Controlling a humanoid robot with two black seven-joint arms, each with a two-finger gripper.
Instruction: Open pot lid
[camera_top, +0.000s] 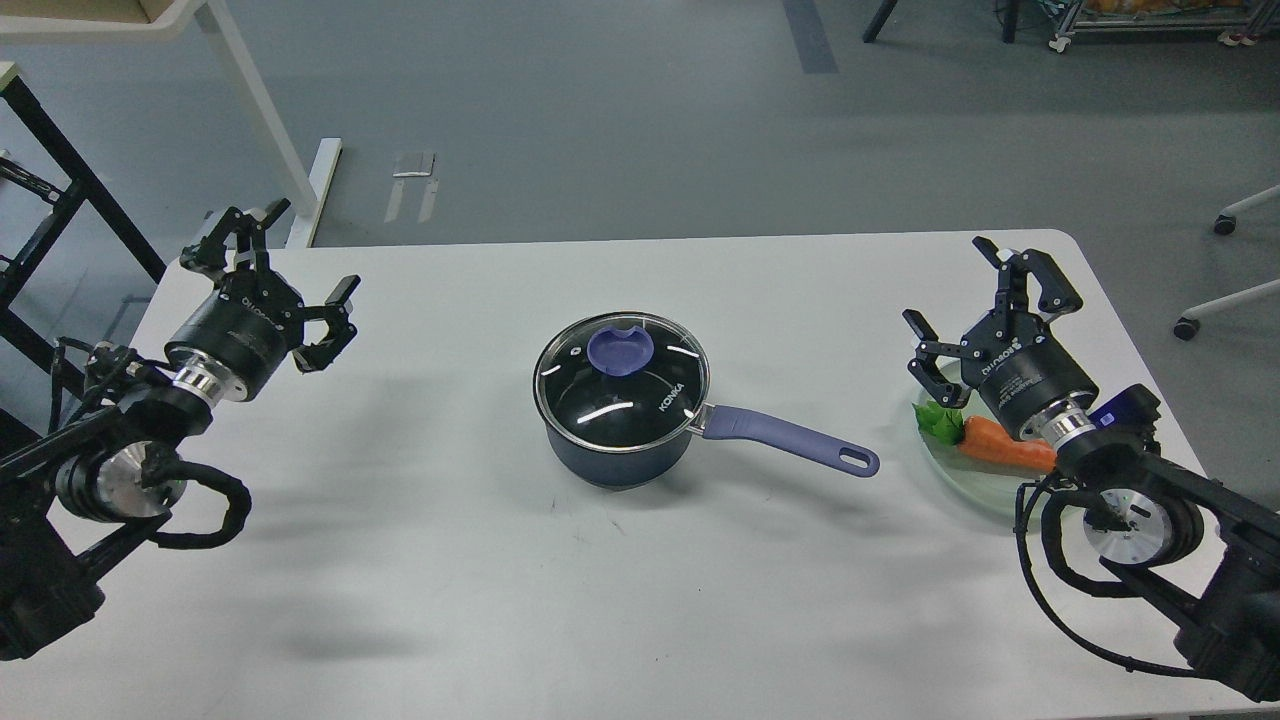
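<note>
You've got the pot (618, 450) sitting mid-table (400, 560) with the lid (621, 381) seated flat on its rim, knob up, and the handle pointing right and slightly toward you. Right gripper (978, 290) is fingers spread wide, holding nothing, well apart from the pot on its right, hovering over a pale green plate (960, 480) with a carrot (1005, 447). Left gripper (290, 268) is also spread wide and empty, well apart on the pot's left, a bit farther back than the lid.
</note>
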